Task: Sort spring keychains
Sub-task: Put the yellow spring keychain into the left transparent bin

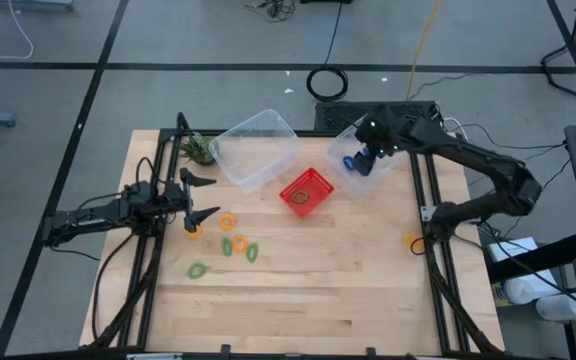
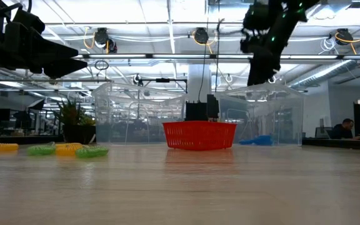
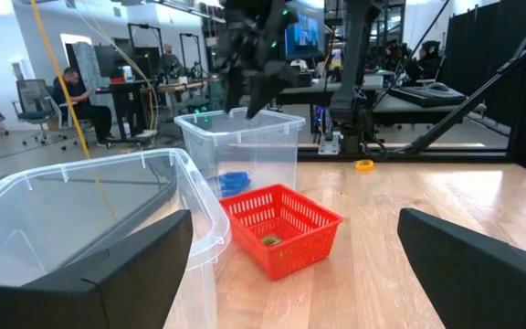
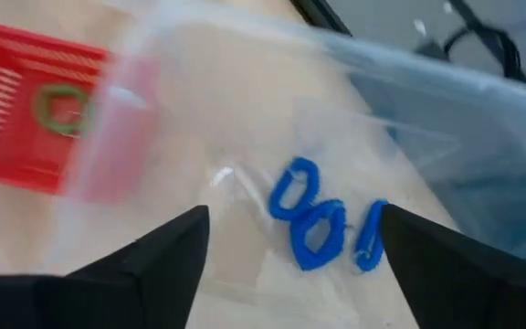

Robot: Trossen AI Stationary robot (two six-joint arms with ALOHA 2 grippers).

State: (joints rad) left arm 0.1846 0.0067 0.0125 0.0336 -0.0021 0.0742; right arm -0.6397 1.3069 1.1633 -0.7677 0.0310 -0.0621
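We look down on a pale wooden table (image 1: pixel 288 300) with two dark robot arms. Nearest us, toward the left, lies a loose cluster of small coiled spring keychains not yet sorted: a green loop (image 1: pixel 196 270) at the front, two more green loops (image 1: pixel 252 252) just behind it, and orange loops (image 1: pixel 228 221) behind those. One more orange loop (image 1: pixel 410 240) lies well apart by the table's right edge.

The left gripper (image 1: pixel 204 196) hangs well above the orange loops at the left side of the cluster. Its fingers are spread wide and hold nothing.

Farther back, at the table's middle, stands a small red plastic mesh basket (image 1: pixel 320 196). Our right wrist view shows one green loop (image 4: pixel 60 107) inside it.

Behind the basket to the left lies a large clear plastic bin (image 1: pixel 286 128), tilted, and we see nothing in it. Beside it, at the far left, is a small green leafy plant (image 1: pixel 197 148).

At the far right stands a second clear plastic bin (image 1: pixel 344 136). Three blue loops (image 4: pixel 318 235) lie together on its floor. The right gripper (image 1: pixel 366 160) hovers directly over this bin with its fingers parted and empty.

We judge the sorting partly done: the blue loops are binned, one green is in the basket, and the orange and remaining green loops are left.
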